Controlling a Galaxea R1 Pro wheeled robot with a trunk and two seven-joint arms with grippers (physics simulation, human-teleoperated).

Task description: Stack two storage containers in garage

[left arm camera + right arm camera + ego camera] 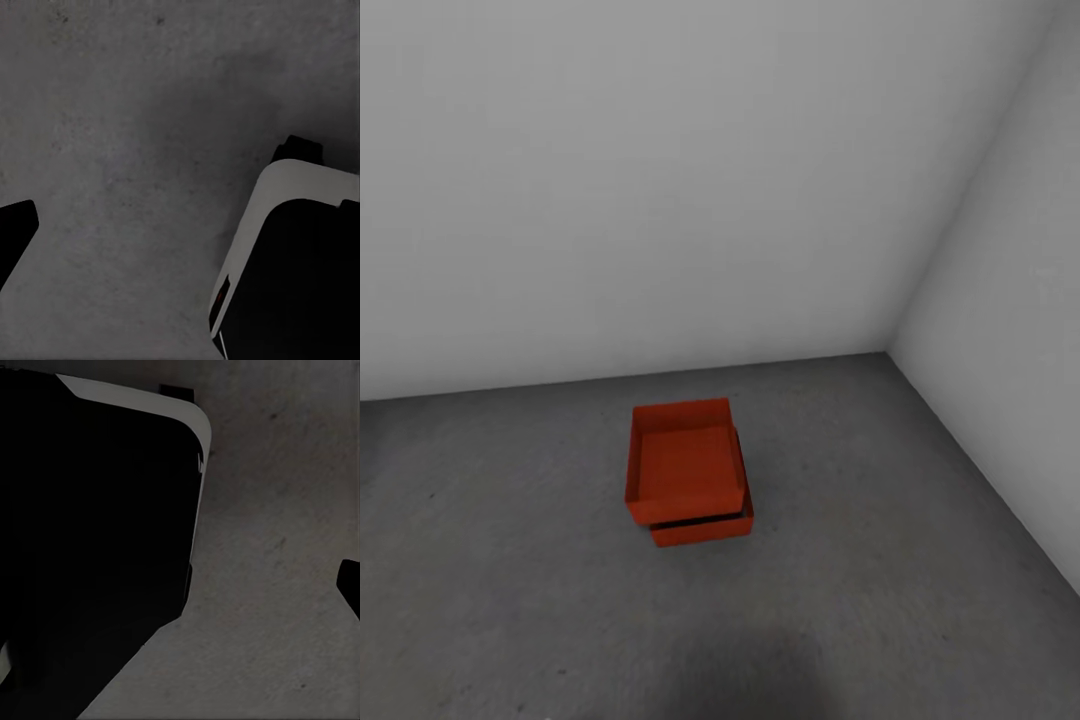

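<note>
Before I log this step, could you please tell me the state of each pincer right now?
Left pincer: cannot be told; its wrist view shows grey floor and the robot's base.
Right pincer: cannot be told either.

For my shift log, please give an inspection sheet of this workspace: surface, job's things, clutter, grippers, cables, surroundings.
Surface: dark grey speckled concrete floor.
Job's things: upper storage container sits on lower storage container, shifted slightly off it, open side up, nothing seen inside.
Clutter: nothing seen.
Grippers: a dark edge shows in each wrist view; open or shut cannot be told.
Cables: nothing seen.
Surroundings: plain pale grey walls meeting in a corner; robot's base above floor.
</note>
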